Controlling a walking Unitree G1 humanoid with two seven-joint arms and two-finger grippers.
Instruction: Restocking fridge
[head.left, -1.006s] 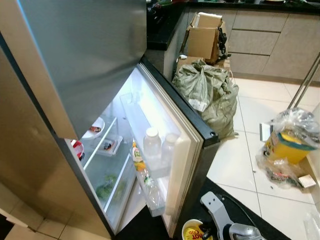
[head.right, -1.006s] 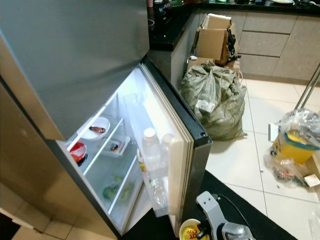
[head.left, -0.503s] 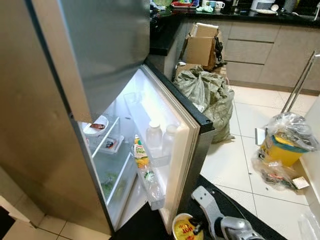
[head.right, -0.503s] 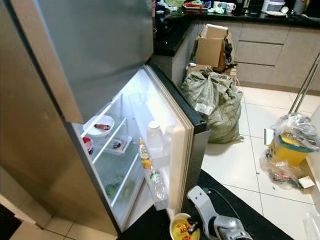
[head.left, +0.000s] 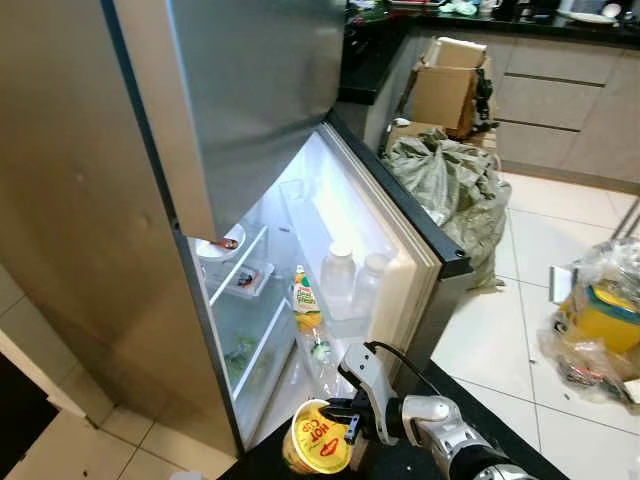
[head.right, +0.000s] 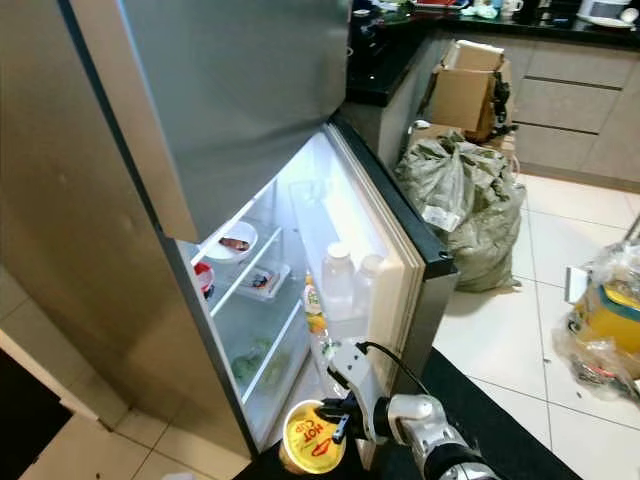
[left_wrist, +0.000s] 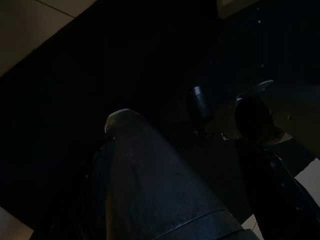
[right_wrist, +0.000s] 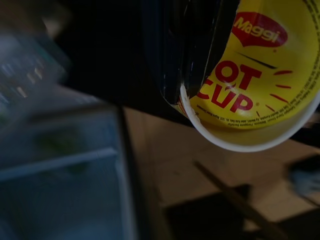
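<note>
Since fridge (head.left: 150, 200) stands open mid-frame, right gripper (head.left: 350, 428), lower centre, clamps noodle cup (head.left: 318, 450) w/ fingers closed, ready for shelving.

The open fridge (head.left: 250, 330) stands at ten o'clock, its door (head.left: 400, 240) swung toward twelve with bottles (head.left: 338, 283) in it. A sack (head.left: 450, 190) sits at one o'clock, boxes (head.left: 450, 85) behind it.

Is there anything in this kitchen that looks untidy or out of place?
Yes. A stuffed green sack slumps on the floor tiles beside the open fridge door, and crumpled plastic bags lie further right. Both look like clutter.
</note>
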